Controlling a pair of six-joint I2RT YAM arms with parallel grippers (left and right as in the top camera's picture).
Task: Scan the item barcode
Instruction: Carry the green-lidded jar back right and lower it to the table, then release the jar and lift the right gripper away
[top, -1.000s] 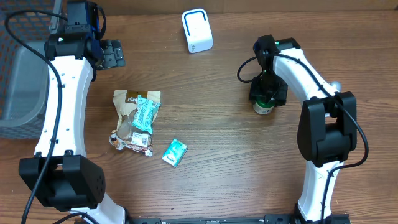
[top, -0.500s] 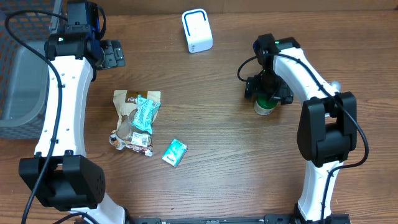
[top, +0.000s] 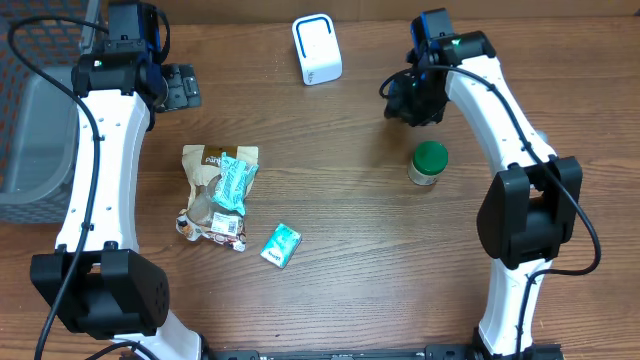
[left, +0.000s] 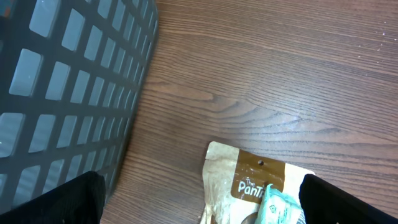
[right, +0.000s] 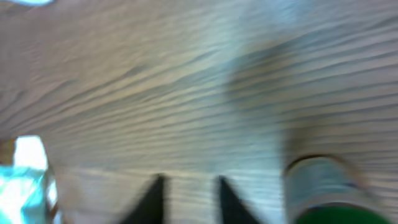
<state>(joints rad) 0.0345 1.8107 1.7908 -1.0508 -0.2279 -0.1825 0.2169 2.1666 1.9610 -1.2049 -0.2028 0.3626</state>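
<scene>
Brown wood-grain table (top: 350, 230). Right gripper (right: 189, 190): jaws narrowly apart, empty, clear of the small green-lidded round jar (top: 429, 160). The jar stands upright on the table's right half, long axis vertical, lid up. Left gripper (top: 182, 86): jaws wide, empty, beside a grey mesh basket (left: 68, 93).

From high above we look straight down at the whole table (top: 340, 260), far away. Our left wrist view sits low and close, facing down at the wood. It shares the grey basket (left: 68, 81) at its left and the brown bag (left: 242, 180) at its bottom with the top view. Our blurry right wrist view, also close, shares the green-lidded jar (right: 320, 186), lower right.
</scene>
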